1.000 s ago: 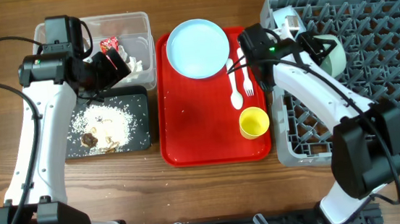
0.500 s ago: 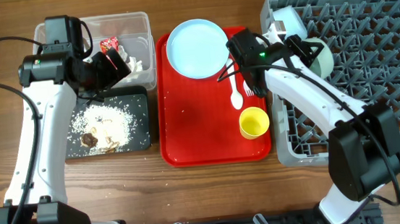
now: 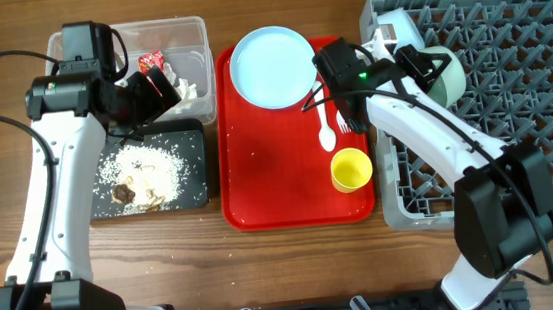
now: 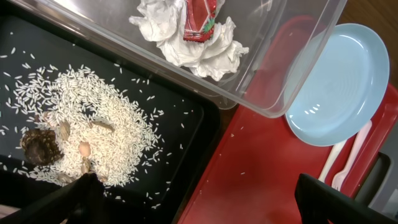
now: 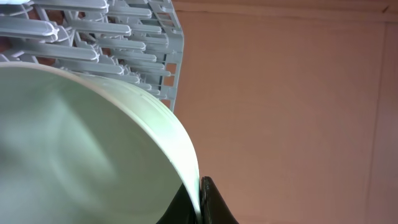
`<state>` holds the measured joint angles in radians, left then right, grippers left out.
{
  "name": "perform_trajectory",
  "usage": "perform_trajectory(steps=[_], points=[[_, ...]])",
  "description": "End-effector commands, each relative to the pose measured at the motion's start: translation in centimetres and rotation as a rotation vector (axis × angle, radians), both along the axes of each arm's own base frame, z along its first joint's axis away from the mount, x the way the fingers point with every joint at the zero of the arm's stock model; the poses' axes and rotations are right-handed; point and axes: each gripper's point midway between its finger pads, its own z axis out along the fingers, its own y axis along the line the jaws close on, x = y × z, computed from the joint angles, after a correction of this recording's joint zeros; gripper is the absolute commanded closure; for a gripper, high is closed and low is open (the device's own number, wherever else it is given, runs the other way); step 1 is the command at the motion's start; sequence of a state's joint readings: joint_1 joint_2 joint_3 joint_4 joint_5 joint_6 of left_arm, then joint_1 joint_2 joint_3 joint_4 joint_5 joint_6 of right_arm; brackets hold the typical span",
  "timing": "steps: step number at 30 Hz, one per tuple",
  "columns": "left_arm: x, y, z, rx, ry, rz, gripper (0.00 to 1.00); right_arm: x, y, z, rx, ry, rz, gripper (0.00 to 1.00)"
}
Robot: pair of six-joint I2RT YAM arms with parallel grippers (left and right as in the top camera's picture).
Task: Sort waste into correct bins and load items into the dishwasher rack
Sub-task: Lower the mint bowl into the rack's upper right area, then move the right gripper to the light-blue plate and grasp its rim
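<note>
My right gripper [image 3: 421,65] is shut on the rim of a mint bowl [image 3: 445,75], held tilted over the left part of the grey dishwasher rack [image 3: 515,124]. In the right wrist view the fingers [image 5: 208,202] pinch the bowl's rim [image 5: 81,143]. A second bowl [image 3: 401,26] stands in the rack's far left corner. My left gripper [image 3: 153,85] is open and empty, above the edge between the clear tub [image 3: 204,71] and the black tray [image 3: 193,177]. The wrapper [image 4: 200,18] and paper lie in the tub. Rice [image 4: 81,118] and brown lumps [image 4: 38,146] lie in the black tray.
A red serving tray [image 3: 277,165] in the middle carries the pale blue plate [image 3: 272,67], white spoon [image 3: 326,131], fork [image 3: 341,114] and yellow cup [image 3: 351,170]. The right arm's wrist reaches over the red tray's right edge.
My right arm has swung a little to the left, and the bowl has shifted left with it and tilted. The left arm has not moved.
</note>
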<state>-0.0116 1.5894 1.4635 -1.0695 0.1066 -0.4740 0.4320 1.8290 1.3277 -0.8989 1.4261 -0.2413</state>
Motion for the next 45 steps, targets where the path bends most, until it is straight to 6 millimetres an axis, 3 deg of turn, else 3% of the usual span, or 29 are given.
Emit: perform_trajectory(steps=[1, 6, 14, 24, 27, 35, 42, 45], points=[[0.2, 0.1, 0.6, -0.005, -0.018, 0.005, 0.00, 0.0, -0.7, -0.6, -0.029, 0.032, -0.017, 0.96], [0.2, 0.1, 0.6, -0.005, -0.018, 0.005, 0.00, 0.1, -1.4, -1.5, -0.010, 0.055, -0.033, 0.96], [0.2, 0.1, 0.6, -0.005, -0.018, 0.005, 0.00, 0.1, -0.7, -3.9, 0.109, 0.115, -0.011, 0.96], [0.2, 0.1, 0.6, -0.005, -0.018, 0.005, 0.00, -0.4, -0.8, -4.0, 0.093, 0.156, -0.009, 0.96], [0.2, 0.1, 0.6, -0.005, -0.018, 0.005, 0.00, -0.4, 0.4, -4.1, 0.097, 0.162, 0.022, 0.84], [0.2, 0.1, 0.6, -0.005, -0.018, 0.005, 0.00, -0.2, 4.6, -5.9, 0.207, 0.187, 0.126, 0.82], [0.2, 0.1, 0.6, -0.005, -0.018, 0.005, 0.00, -0.3, 5.4, -6.0, 0.221, 0.190, 0.146, 0.65], [0.2, 0.1, 0.6, -0.005, -0.018, 0.005, 0.00, -0.2, 6.5, -6.9, 0.336, 0.218, 0.168, 0.36]])
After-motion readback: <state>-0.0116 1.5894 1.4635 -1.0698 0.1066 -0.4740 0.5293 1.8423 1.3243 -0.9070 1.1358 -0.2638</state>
